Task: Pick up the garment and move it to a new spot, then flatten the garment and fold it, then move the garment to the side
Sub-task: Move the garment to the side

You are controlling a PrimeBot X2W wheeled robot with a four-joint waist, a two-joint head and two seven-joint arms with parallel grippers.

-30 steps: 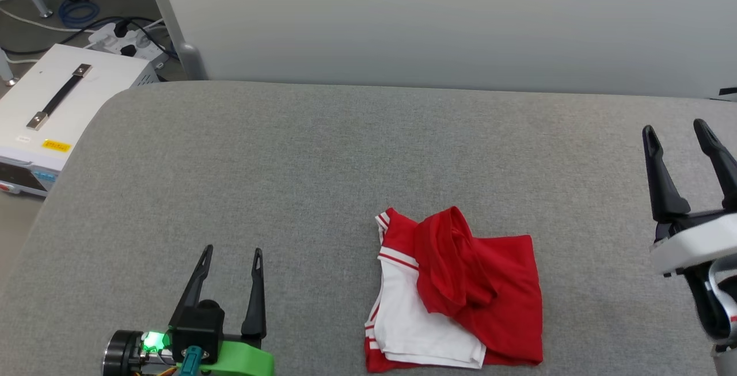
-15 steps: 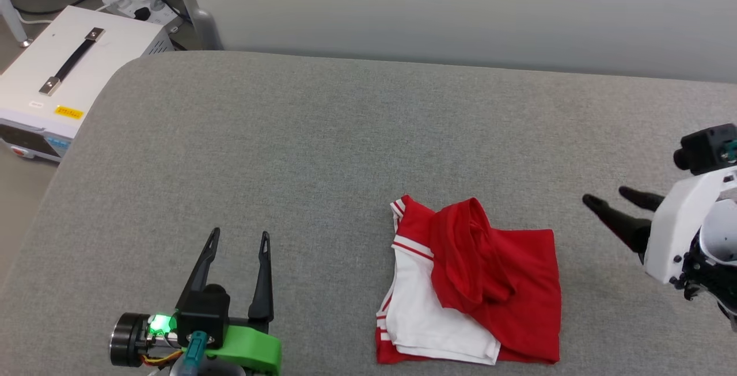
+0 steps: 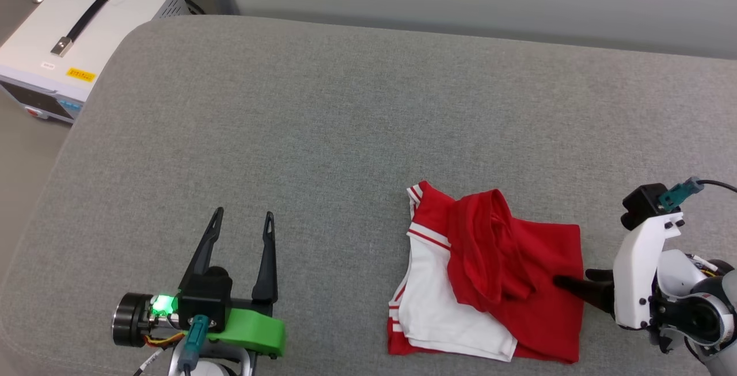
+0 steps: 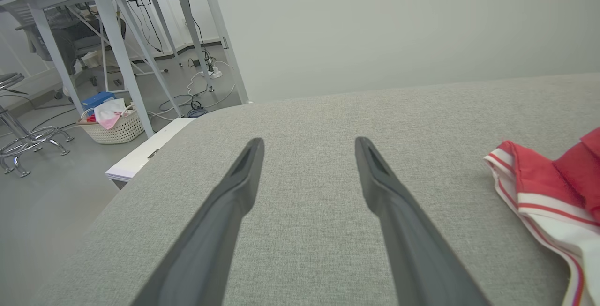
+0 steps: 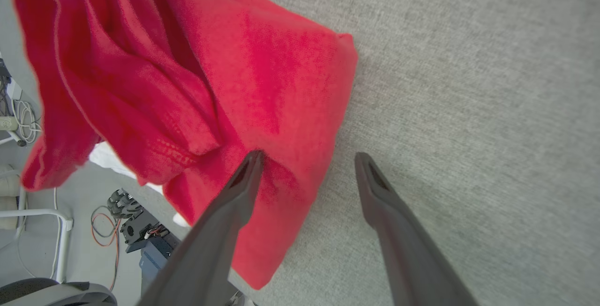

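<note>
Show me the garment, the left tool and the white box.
garment (image 3: 489, 272), head view, bunched red middle.
left tool (image 3: 243, 212), head view, midway between its fingertips.
white box (image 3: 115, 25), head view, bare top panel.

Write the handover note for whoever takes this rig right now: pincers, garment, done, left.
Left pincer: open, empty, over bare table, apart from the garment.
Right pincer: open, astride the garment's right edge, one finger over red cloth, one over table; nothing gripped.
Garment: bunched on the table, front right.
Done: nothing yet, not lifted.
Left: grasp, move, flatten, fold, set aside.
</note>
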